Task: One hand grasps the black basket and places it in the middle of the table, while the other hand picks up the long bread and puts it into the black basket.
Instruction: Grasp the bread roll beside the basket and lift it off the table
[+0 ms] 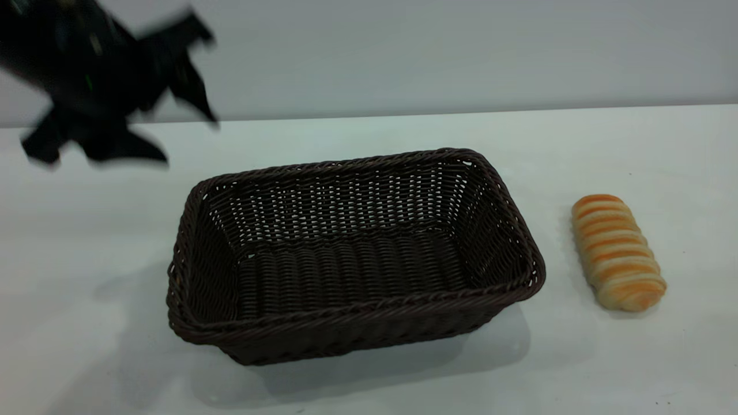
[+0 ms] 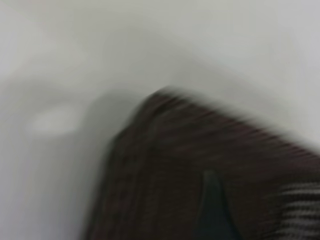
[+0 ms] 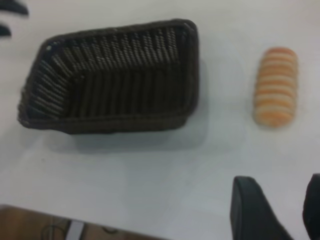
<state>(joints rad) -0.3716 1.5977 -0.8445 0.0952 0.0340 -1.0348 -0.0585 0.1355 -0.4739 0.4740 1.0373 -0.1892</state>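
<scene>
The black basket (image 1: pixel 351 253) stands upright and empty in the middle of the table (image 1: pixel 86 230). It also shows in the right wrist view (image 3: pixel 112 75) and, blurred, in the left wrist view (image 2: pixel 200 165). The long bread (image 1: pixel 617 251) lies on the table to the right of the basket, apart from it, and also shows in the right wrist view (image 3: pixel 275 85). My left gripper (image 1: pixel 187 138) hangs in the air above and behind the basket's left end, open and empty. My right gripper (image 3: pixel 280 200) is open and empty above the table's near edge, short of the bread.
The table's front edge and a brown floor (image 3: pixel 30 225) show in the right wrist view. A plain grey wall (image 1: pixel 461 52) stands behind the table. Bare tabletop lies around the basket and the bread.
</scene>
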